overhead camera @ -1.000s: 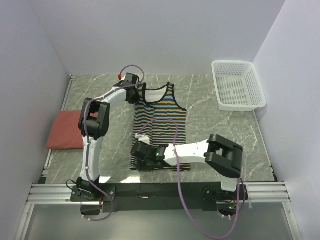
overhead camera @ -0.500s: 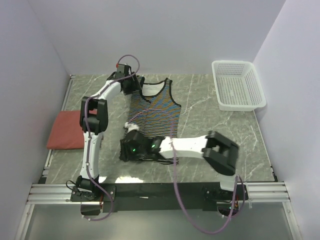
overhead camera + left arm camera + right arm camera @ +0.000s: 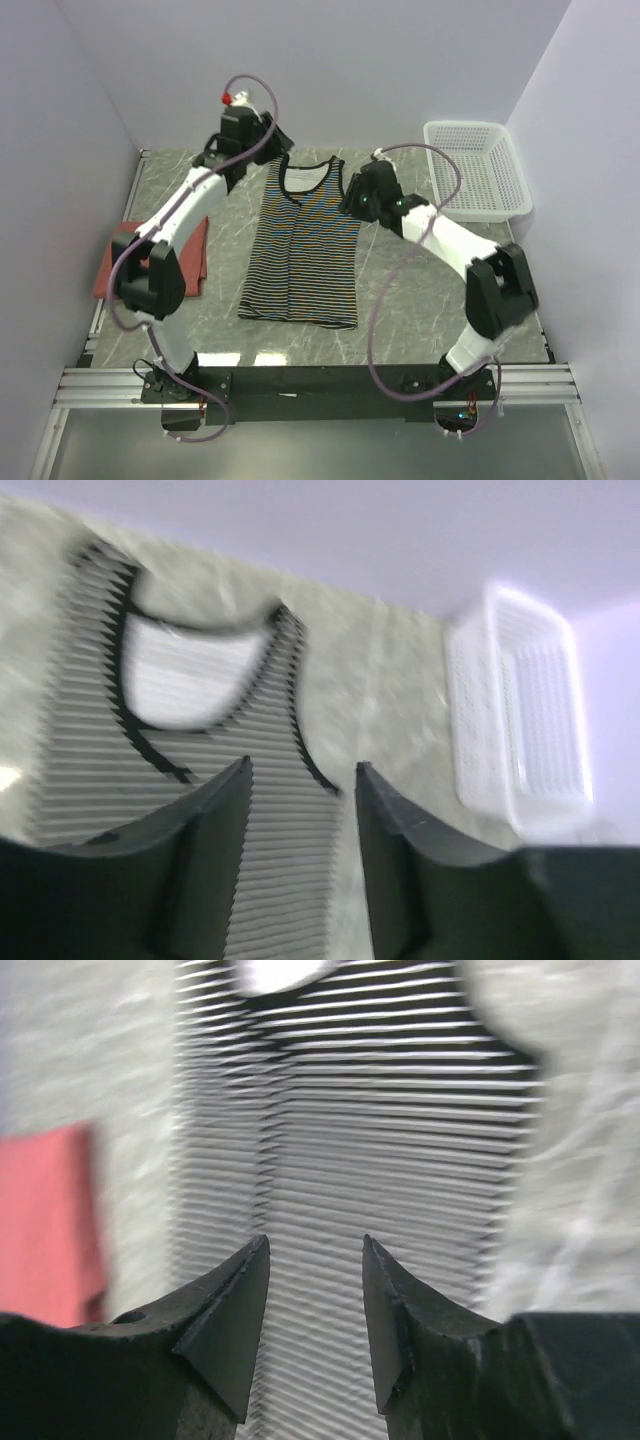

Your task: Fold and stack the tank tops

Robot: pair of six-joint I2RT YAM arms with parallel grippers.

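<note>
Top external view: striped tank top point(image 3: 300, 250) lies flat between the two grippers.
Left gripper point(image 3: 276, 140) hovers by a shoulder strap and right gripper point(image 3: 354, 200) by an armhole, both part-open and empty. The left arm overlaps the folded red tank top point(image 3: 122, 268). A white basket point(image 3: 478, 170) sits beyond the right gripper.

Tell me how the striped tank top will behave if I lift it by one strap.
Probably floppy and light: the striped tank top lies thin and flat on the table, so it should drape from one strap. A push would probably bunch the cloth, which shows lengthwise wrinkles, rather than slide it whole.
</note>
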